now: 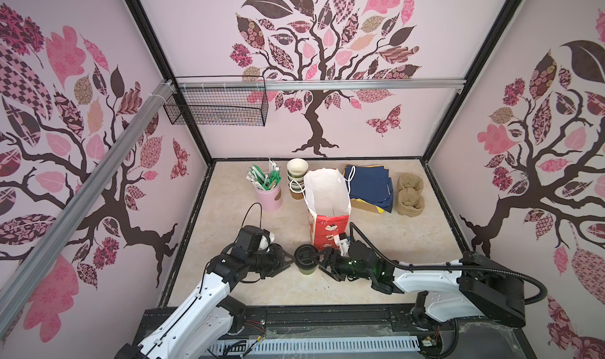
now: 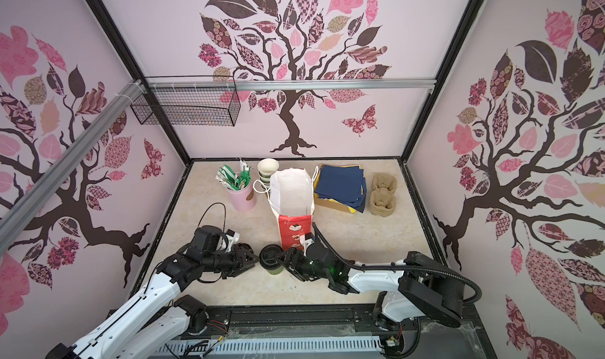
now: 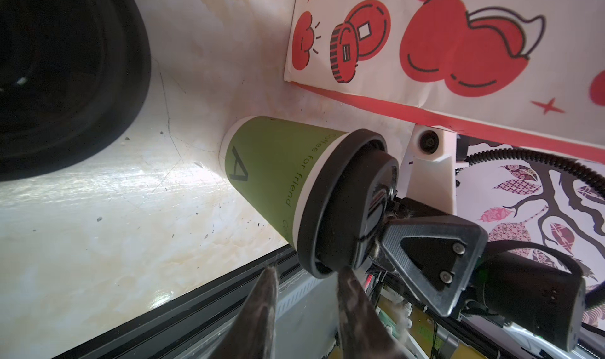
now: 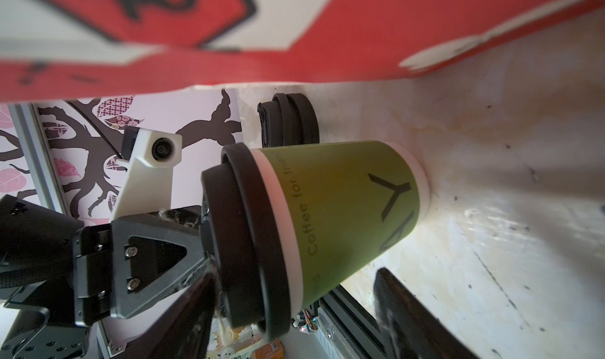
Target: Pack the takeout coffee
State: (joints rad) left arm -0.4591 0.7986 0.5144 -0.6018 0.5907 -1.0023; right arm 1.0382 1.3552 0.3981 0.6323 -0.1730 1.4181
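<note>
One takeout coffee [image 1: 306,261], a green cup under a black sip lid [image 3: 340,203], stands upright on the table just in front of the paper bag [image 1: 327,207]. My left gripper [image 1: 290,260] meets it from the left. Its jaws are a little apart, and the lid's rim lies at the tips [image 3: 307,275] with nothing clamped. My right gripper [image 1: 319,261] reaches in from the right and is wide open [image 4: 298,272]. One of its fingers [image 3: 425,243] rests on the lid's top, and the other hangs low beside the cup wall [image 4: 340,210].
The bag, white with red print, stands open at the top. A stack of bare black lids [image 4: 288,121] sits close to the left of the cup. At the back are a pink cup of straws [image 1: 269,192], stacked cups [image 1: 297,177], navy sheets [image 1: 370,185] and pulp carriers [image 1: 411,193].
</note>
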